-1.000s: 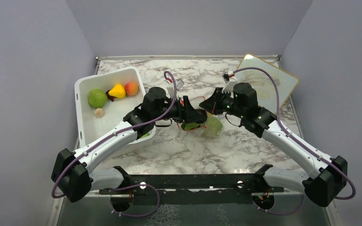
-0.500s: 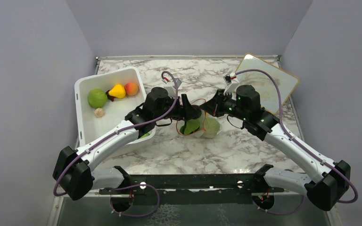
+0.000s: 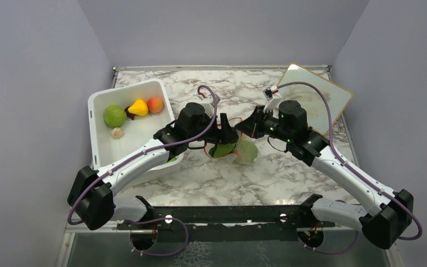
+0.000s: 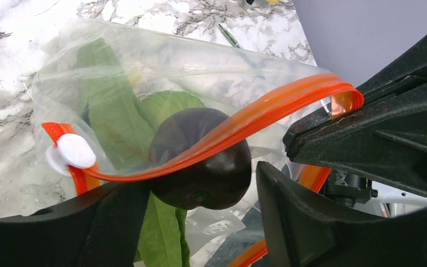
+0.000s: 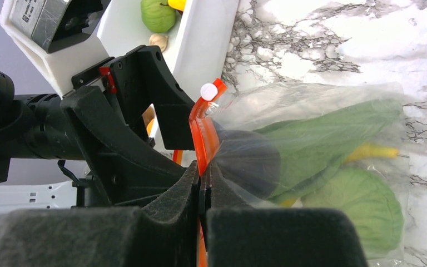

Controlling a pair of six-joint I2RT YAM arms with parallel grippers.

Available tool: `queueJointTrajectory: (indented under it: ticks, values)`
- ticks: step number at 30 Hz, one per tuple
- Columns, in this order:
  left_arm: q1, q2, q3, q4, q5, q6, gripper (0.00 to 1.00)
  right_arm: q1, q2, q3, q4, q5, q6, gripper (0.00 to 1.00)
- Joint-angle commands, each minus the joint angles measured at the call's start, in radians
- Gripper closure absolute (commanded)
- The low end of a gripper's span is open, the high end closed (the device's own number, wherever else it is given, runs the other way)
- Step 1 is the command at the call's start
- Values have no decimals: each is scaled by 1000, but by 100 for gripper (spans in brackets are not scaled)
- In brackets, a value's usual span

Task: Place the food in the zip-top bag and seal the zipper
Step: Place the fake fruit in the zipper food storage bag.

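The clear zip-top bag (image 3: 246, 151) lies at the table's middle with green leafy food and a yellow piece inside (image 5: 333, 144). My right gripper (image 5: 203, 178) is shut on the red-orange zipper strip (image 4: 239, 125) and holds the mouth up; it shows top-down (image 3: 251, 127) too. My left gripper (image 4: 200, 186) is at the mouth, open around a dark brown round fruit (image 4: 203, 161) that sits partly under the strip. It also shows top-down (image 3: 226, 135). A white slider (image 4: 73, 151) sits at the strip's far end.
The white tub (image 3: 97, 105) at the left holds a green fruit (image 3: 114, 115), a yellow one (image 3: 139, 107), an orange one (image 3: 155, 104) and a beige piece (image 3: 117, 132). A pale board (image 3: 317, 97) leans at the back right. Grey walls enclose the table.
My left gripper has moved right and forward with the dark fruit into the bag's mouth. The right gripper shifted slightly right, still pinching the strip. The bag has sagged a little lower.
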Motion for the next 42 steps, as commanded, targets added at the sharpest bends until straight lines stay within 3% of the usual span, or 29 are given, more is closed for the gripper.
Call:
queueJointTrajectory:
  ticks: [1, 6, 11, 23, 28, 39, 42]
  values:
    - [-6, -18, 30, 3, 23, 17, 26, 2, -2, 5, 70, -18, 12, 99]
    - [-6, -38, 23, 2, 33, 22, 22, 2, 4, 7, 70, -13, 10, 99]
    - [-6, -68, 21, -3, 34, 25, 10, 1, 2, 12, 62, -6, 6, 99]
    - [-6, -134, 34, -73, -36, 45, 13, 2, -22, 4, 49, 6, 3, 99]
    - [-6, -169, 77, -185, -178, 97, 14, 2, -34, -5, 48, 8, -1, 99]
    - [5, -264, 175, -414, -679, 220, 11, 2, -57, -31, 47, 15, -12, 99]
    - [38, -275, 175, -432, -782, 235, 22, 2, -60, -36, 50, 7, -13, 99]
